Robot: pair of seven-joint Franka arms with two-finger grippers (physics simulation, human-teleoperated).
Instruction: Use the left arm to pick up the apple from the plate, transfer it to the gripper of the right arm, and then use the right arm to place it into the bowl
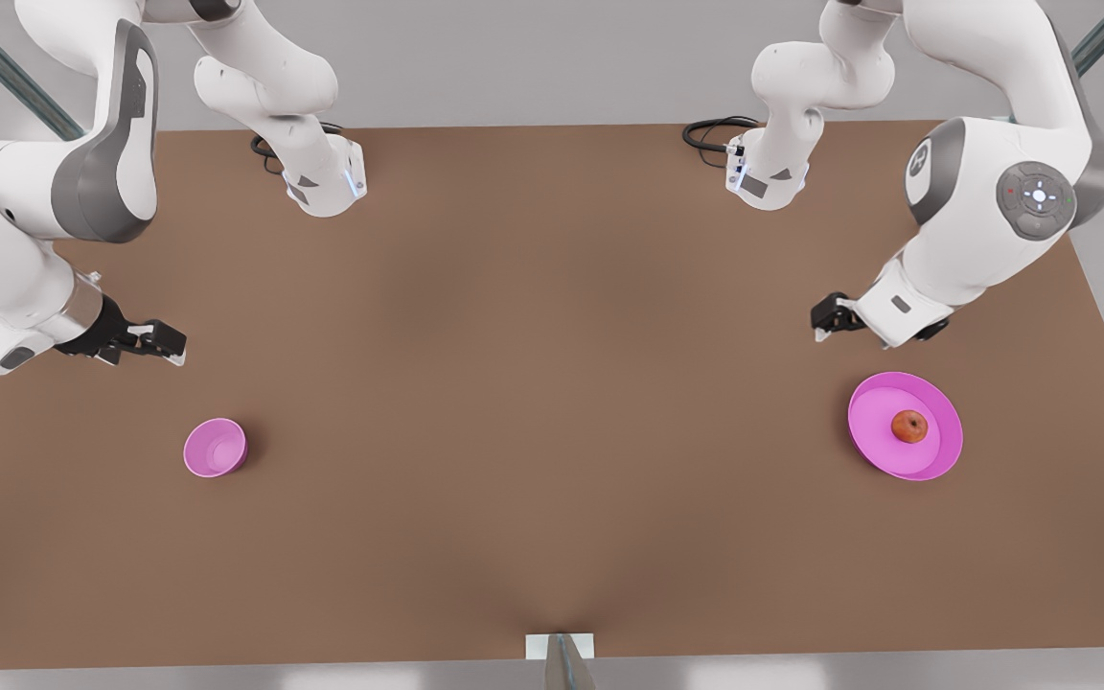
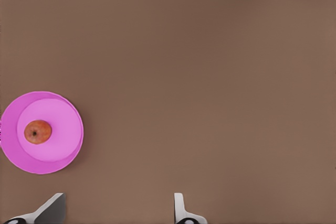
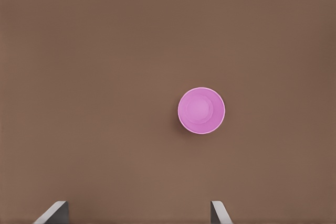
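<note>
The front view is taking in both arms and the whole brown table (image 1: 533,402). The left wrist view is showing the apple (image 2: 38,131) sitting on the magenta plate (image 2: 65,156), slightly off the plate's middle, with two pale fingertips (image 2: 52,207) spread wide apart at the picture's edge. The right wrist view is looking straight down into the small pink bowl (image 3: 201,110), which is holding nothing, with that gripper's fingertips (image 3: 218,212) likewise standing wide apart.

In the front view the plate (image 1: 873,431) is lying toward the front view's right, near the table's right edge, with the apple (image 1: 909,426) on it. The bowl (image 1: 215,448) is standing well apart, toward the front view's left. The broad middle of the table between them is lying bare, giving open room for moving.

The left gripper (image 1: 825,316) is hanging above the table just behind the plate, near it but not over the apple, its arm bending down from the upper right of the front view. The right gripper (image 1: 154,342) is hovering behind the bowl, reaching in nearly level from the front view's left edge. Both sets of jaws are standing open and holding nothing.
</note>
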